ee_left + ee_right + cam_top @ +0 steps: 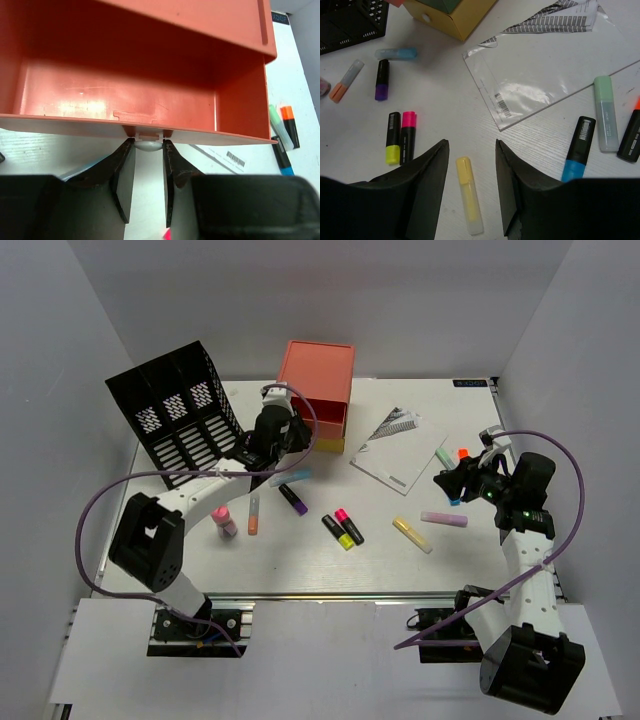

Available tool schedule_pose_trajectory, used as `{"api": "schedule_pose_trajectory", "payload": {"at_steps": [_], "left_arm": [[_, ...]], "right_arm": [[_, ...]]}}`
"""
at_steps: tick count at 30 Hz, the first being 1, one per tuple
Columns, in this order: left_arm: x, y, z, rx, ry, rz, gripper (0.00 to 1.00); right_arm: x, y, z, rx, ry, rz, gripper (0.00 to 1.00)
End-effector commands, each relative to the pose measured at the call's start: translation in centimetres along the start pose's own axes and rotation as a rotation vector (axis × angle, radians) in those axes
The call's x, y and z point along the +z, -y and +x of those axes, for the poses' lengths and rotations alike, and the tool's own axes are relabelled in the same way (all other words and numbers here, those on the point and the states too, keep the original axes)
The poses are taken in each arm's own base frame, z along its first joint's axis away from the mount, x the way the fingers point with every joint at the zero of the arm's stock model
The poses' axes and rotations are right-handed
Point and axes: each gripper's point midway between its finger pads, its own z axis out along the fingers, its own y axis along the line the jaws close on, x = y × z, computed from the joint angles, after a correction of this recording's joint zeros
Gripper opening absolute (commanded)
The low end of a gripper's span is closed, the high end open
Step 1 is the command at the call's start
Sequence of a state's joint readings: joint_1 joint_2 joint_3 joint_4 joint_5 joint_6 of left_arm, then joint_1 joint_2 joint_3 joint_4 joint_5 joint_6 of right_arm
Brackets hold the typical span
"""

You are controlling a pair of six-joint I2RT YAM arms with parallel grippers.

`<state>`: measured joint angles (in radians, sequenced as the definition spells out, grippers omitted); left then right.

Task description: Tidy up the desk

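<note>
A: What do we meet first, at the near edge?

B: We see the desk [300, 565], a broad white top. It starts at the metal rail [330, 600] by the arm bases and runs to the far wall, under everything else. Highlighters lie loose across its middle.

A: And the right gripper?

B: The right gripper [472, 144] hovers well above the right half of the desk, jaws apart and gripping nothing. A pale yellow highlighter [469, 195] lies flat on the desk well below and ahead of the fingers. Its long axis runs roughly in line with the wrist, so in the wrist view the open jaws appear on either side of its narrow width. We judge that the gripper must move to the near left and tilt down to bracket it. The right arm is far nearer to it than the left.

A: Farther back?

B: The left gripper [149, 150] reaches to the drawer unit [318, 390] at the far centre. Its fingers are closed on the small pale knob [149, 145] of the orange top drawer [125, 95]. The drawer stands pulled out, and the part in view shows only bare orange floor. A black file rack [175, 415] stands at the far left, and a bagged booklet [395, 445] lies right of the unit.

A: So what matters next?

B: We think the open drawer lies left of and beyond the yellow highlighter, a reach across the desk for the right arm.
</note>
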<state>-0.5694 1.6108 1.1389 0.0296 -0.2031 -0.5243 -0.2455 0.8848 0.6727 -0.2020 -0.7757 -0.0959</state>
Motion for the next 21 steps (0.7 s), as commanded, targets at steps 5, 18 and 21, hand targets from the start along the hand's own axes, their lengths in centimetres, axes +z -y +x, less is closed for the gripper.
{"api": "schedule_pose_trajectory", "payload": {"at_steps": [5,18,21], "left_arm": [[-2.4,1.2,-0.5,-0.024,0.004,0.089,0.18],[-4.4,1.4,-1.4,-0.004,0.016,0.101,0.84],[-5.8,1.2,-1.6,0.007,0.009,0.102,0.84]], "right_arm": [[0.2,0.3,-0.5,-0.024,0.017,0.008,0.48],[0.3,0.2,-0.3,-0.032,0.012,-0.003,0.49],[0.3,0.2,-0.2,-0.030,0.009,-0.007,0.49]]}}
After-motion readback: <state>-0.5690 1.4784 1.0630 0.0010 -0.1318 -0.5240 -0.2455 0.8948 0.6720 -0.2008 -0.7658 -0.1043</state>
